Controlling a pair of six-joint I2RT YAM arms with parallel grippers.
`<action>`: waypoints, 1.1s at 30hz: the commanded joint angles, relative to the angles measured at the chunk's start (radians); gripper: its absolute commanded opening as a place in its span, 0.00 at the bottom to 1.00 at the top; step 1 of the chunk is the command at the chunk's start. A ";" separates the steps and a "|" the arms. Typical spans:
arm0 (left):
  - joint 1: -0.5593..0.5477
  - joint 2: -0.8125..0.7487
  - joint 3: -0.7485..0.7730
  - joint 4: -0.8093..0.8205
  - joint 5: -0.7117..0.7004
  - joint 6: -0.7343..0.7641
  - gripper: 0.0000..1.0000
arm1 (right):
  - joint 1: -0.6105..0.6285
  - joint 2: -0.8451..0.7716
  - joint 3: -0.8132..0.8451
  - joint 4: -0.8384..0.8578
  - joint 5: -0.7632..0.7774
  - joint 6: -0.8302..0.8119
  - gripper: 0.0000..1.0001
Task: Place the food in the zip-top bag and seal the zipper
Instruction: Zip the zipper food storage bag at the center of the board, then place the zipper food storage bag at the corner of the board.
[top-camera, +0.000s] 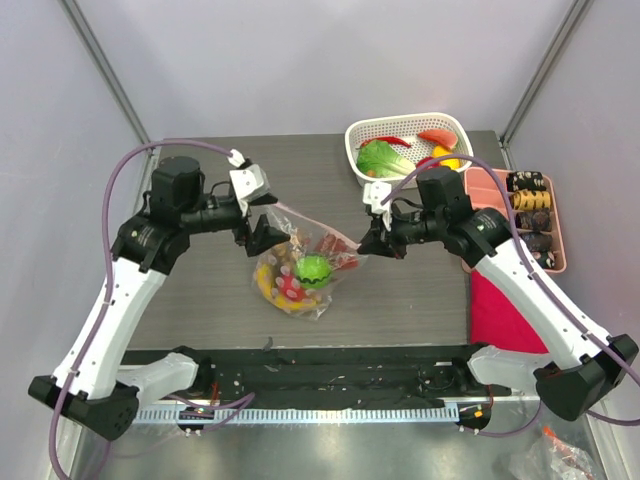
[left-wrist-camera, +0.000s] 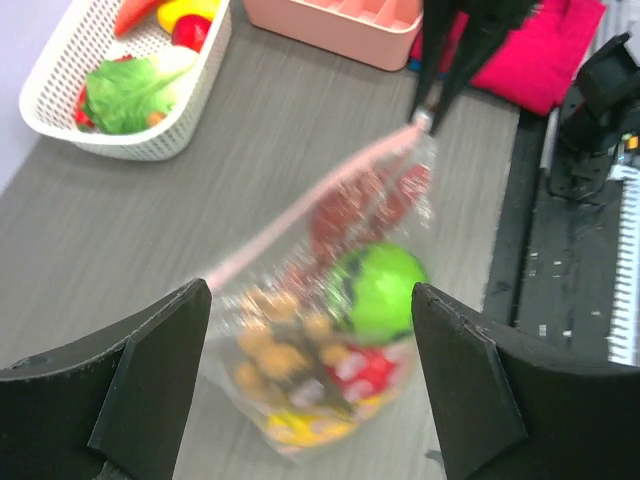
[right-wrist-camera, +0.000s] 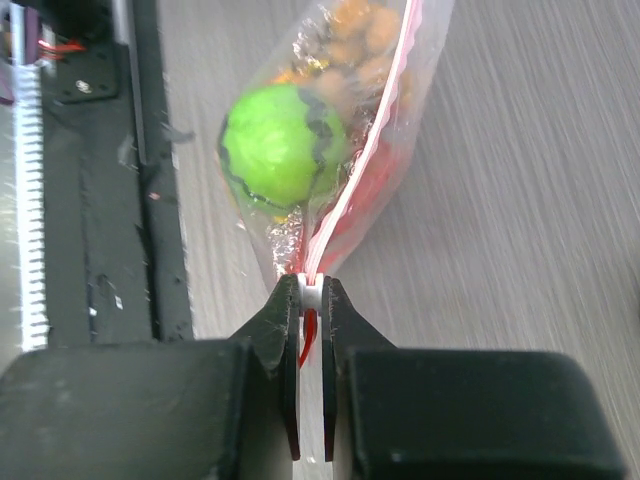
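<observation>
Your loading looks done: the green round fruit (top-camera: 312, 268) and the rest of the food (top-camera: 283, 286) sit inside the zip-top bag (top-camera: 300, 245) at the middle of the table (top-camera: 420, 295). Your right claw (right-wrist-camera: 311, 292) is clenched on the end of the zipper (right-wrist-camera: 345, 200); your left claw (left-wrist-camera: 308, 290) gapes, released, by the other end. Sealing likely remains.

clear bag (top-camera: 322, 298), pink zipper (left-wrist-camera: 320, 195), green fruit (top-camera: 312, 268)
</observation>
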 joint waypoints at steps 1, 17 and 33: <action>-0.005 0.094 0.079 0.021 0.021 0.165 0.83 | 0.075 -0.030 0.074 0.108 -0.008 0.082 0.01; -0.223 0.209 0.174 -0.253 -0.094 0.530 0.75 | 0.193 -0.028 0.112 0.112 0.038 -0.010 0.01; -0.272 0.309 0.280 -0.385 -0.251 0.382 0.00 | 0.224 -0.053 0.071 0.213 0.168 0.034 0.46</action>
